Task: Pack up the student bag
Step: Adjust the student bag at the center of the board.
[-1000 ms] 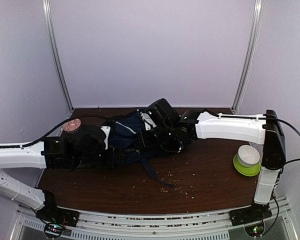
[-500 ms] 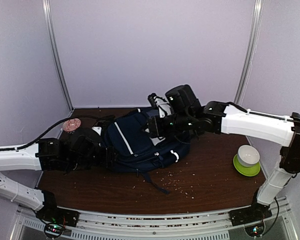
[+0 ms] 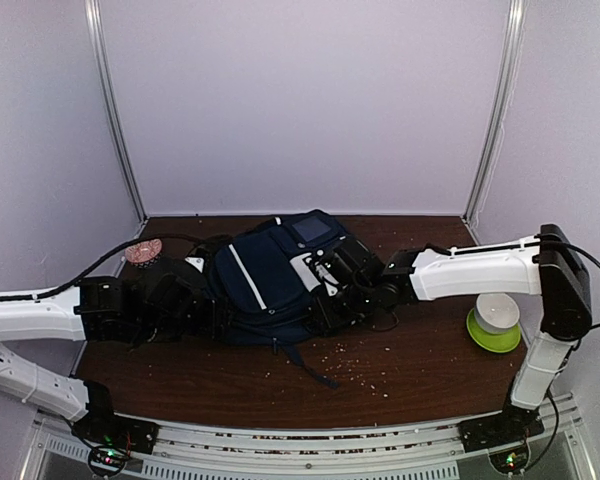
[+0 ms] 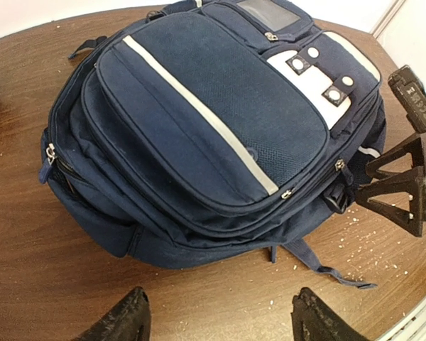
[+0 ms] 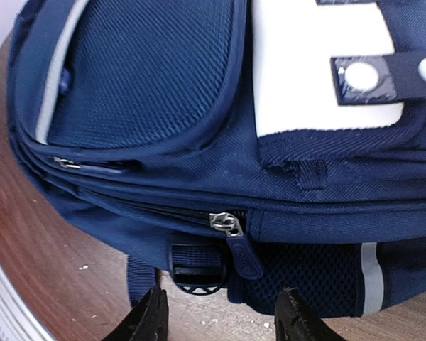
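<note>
The student bag (image 3: 270, 280) lies front-up on the table (image 3: 410, 360) between both arms, left pincer (image 4: 216, 320) wide open and empty beside it, right pincer (image 5: 221, 316) open, empty, aimed at its side zipper pull (image 5: 234, 234), likely to unzip it.

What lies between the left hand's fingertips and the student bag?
Only a strip of bare wooden table separates the left hand from the student bag, as the left wrist view shows.

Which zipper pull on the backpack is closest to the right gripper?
The silver slider with the dangling navy tab, beside the black buckle, straight ahead of the open right gripper. The other pull sits farther up and left.
</note>
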Robot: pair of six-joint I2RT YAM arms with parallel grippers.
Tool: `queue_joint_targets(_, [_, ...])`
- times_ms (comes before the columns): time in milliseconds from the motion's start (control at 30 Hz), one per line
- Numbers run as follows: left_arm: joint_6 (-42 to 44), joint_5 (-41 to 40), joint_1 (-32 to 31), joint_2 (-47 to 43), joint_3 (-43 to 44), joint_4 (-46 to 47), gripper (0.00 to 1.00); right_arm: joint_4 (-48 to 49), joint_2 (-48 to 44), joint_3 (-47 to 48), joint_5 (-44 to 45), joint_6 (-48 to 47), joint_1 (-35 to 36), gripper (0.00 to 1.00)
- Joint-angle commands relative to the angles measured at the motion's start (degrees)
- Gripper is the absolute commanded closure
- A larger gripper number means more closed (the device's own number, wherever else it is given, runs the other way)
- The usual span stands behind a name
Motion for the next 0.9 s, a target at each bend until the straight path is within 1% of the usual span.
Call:
queue_joint_targets(0, [-1.3,-1.0,0.0,-1.5,-0.5,-0.9,0.29,1.3,0.9,0.6,3.8,-1.6,0.4,0.47])
queue_joint_targets(200, [-2.5,-1.3,0.0,-2.7,-2.4,-0.4,0.29,-0.4,4.5,1.0,6.2,-2.9,1.1,0.47])
queue_joint_targets(333, [-2.5,-0.6,0.0,-1.4,-2.0,-0.2,0.29,-1.9,7.5,2.0,7.6,-2.9,1.8,0.5])
queue_joint_targets(400, [-2.4,-0.4,0.0,-0.9,-1.8,-0.2,0.29,-2.0,8.0,1.7,8.4,-2.6,2.0,0.53])
queue_joint_targets(433, [-2.2,-0.5,0.0,-0.8,-1.7,-0.2,0.29,-2.0,8.0,1.5,8.9,-2.5,1.9,0.55])
queue_joint_targets(500, [-2.1,-0.5,0.0,-0.6,-1.7,-0.1,0.29,-2.2,8.2,1.4,10.0,-2.6,1.9,0.64])
queue_joint_targets(633, [-1.9,-0.7,0.0,0.1,-1.6,-0.1,0.29,-2.6,8.5,1.5,12.3,-2.3,1.9,0.94])
queue_joint_targets(667, [-1.9,-0.8,0.0,0.4,-1.6,-0.1,0.29,-2.4,8.2,1.4,12.8,-2.0,1.9,1.0])
queue_joint_targets(800, [-1.9,-0.9,0.6,2.3,-2.3,1.3,0.29,0.3,4.2,-1.5,14.2,-0.2,1.1,1.0])
queue_joint_targets(867, [-1.6,1.7,2.8,4.0,-2.8,3.4,0.28,1.1,1.5,-3.6,15.2,0.9,0.6,1.0])
